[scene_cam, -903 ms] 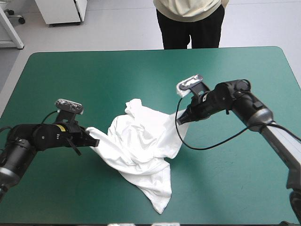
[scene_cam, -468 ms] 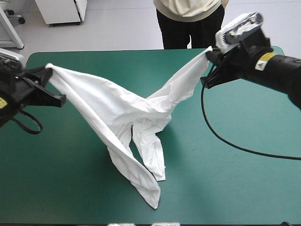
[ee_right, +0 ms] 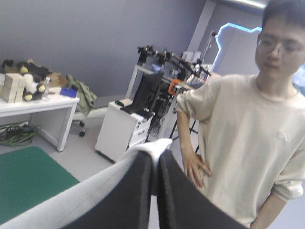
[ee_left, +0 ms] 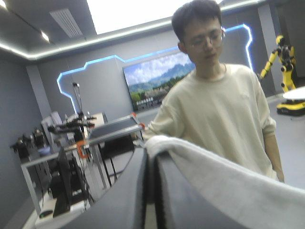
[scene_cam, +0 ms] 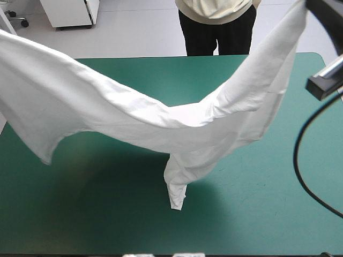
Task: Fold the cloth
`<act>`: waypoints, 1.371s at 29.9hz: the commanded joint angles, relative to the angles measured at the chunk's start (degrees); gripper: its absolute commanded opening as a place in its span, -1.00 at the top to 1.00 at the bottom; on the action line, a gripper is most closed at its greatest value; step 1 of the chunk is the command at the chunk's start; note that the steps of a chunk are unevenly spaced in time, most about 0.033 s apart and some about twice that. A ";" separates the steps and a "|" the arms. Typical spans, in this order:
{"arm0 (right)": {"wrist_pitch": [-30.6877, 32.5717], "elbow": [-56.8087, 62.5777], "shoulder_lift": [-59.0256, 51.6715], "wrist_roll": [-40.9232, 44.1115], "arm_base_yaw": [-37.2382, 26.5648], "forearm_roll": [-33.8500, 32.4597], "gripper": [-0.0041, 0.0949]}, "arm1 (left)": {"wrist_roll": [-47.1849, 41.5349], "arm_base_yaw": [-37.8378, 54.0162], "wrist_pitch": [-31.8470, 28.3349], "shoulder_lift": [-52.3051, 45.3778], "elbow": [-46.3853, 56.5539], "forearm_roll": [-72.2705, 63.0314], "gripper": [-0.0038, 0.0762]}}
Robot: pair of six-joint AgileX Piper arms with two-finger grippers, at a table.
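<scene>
1. Left gripper (ee_left: 151,160): I am clamping the T-shirt (scene_cam: 177,128) with it. The two black fingers are standing all but closed, meeting in a narrow arch, and a fold of white fabric is being pinched at their tips. From the pinch, the fabric is running away to one side of the gripper as a broad white band. This gripper is not appearing in the high view.

2. Right gripper (ee_right: 153,160): I am clamping the T-shirt here as well. The black fingers are pressing nearly together, and a small white tuft is showing at the tips between them. The fabric is falling away beside and under the gripper. A patch of the teal-green cover is showing above that drape in the right wrist view. In the high view, the dark body of this gripper is showing at the far right corner, where the fabric is ending.

3. T-shirt position: the garment is hanging lifted above the table (scene_cam: 257,203), stretched between my two grippers.
   - It is spanning from the table's left side to its far right corner.
   - It is sagging over the middle of the table.
   - A loose corner is drooping near the left edge.
   - A narrow crumpled tail is hanging from the sag toward the near middle of the cover.
   - Whether the tail's tip is touching the cover, I cannot tell.
</scene>
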 commanded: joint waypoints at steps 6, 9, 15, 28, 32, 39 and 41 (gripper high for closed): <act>-2.28 -14.61 -1.23 -0.57 -0.35 -0.80 0.95 | 2.13 -0.17 -6.48 0.62 -11.76 -1.46 0.93; -2.52 -16.81 -1.23 -0.57 -0.35 -1.35 0.95 | 2.22 -0.17 -7.00 0.62 -12.75 -1.46 0.93; -2.04 -16.60 0.05 1.38 -0.35 -8.10 0.95 | 1.94 -0.17 -3.21 3.50 -11.13 -1.46 0.93; -8.58 9.84 8.40 7.73 -0.35 -22.92 0.95 | 0.81 -0.17 -5.18 15.30 3.26 -0.64 0.93; -13.42 13.73 14.73 8.64 -2.78 -21.36 0.95 | 0.25 -0.17 -5.42 22.07 4.47 1.43 0.93; -21.15 13.61 26.86 -1.46 -15.88 8.65 0.95 | -0.86 -0.17 -11.78 34.43 4.50 1.45 0.93; -21.67 13.61 30.96 -5.28 -19.06 15.95 0.95 | -0.86 -0.17 -13.25 38.05 4.50 1.33 0.93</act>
